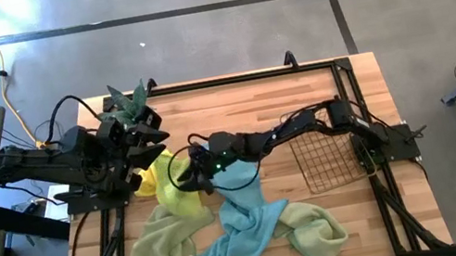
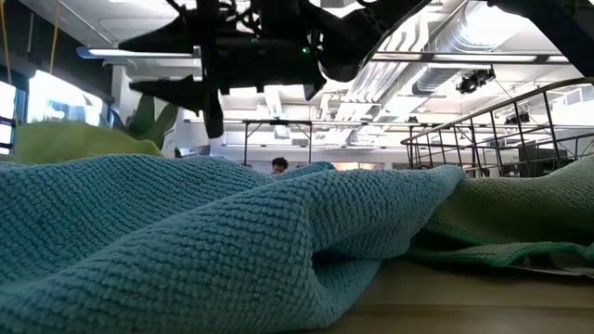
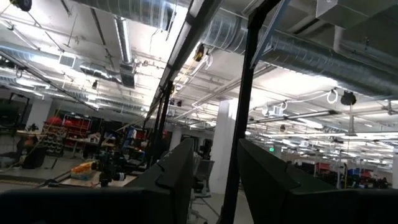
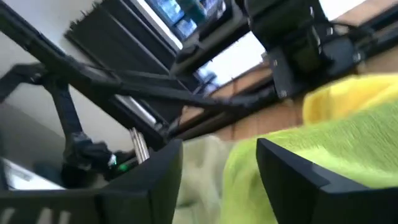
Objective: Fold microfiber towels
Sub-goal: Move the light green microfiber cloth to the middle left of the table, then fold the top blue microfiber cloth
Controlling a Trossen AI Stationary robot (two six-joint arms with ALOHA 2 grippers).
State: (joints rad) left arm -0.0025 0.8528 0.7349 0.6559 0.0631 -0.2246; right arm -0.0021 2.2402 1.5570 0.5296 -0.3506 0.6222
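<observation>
Several microfiber towels lie crumpled in a heap on the wooden table: a yellow one [image 1: 153, 172], a lime one [image 1: 182, 200], a light blue one [image 1: 242, 215] and two pale green ones [image 1: 158, 251] [image 1: 316, 225]. My right gripper [image 1: 188, 180] reaches across from the right. It stands open and raised over the lime towel. In the right wrist view the lime towel [image 4: 311, 155] shows beyond the open fingers [image 4: 217, 174], with the yellow towel [image 4: 348, 99] behind it. My left gripper [image 1: 153, 132] waits open at the far left, raised and tipped upward [image 3: 214, 158]. My right gripper stands open in the air above the lime towel [image 4: 249, 186]. Its fingers do not touch the cloth.
A copper wire basket [image 1: 327, 156] lies on the table's right half under the right arm. A green potted plant [image 1: 125, 104] stands at the far left corner beside the left gripper. Bare wood [image 1: 234, 108] stretches along the far side.
</observation>
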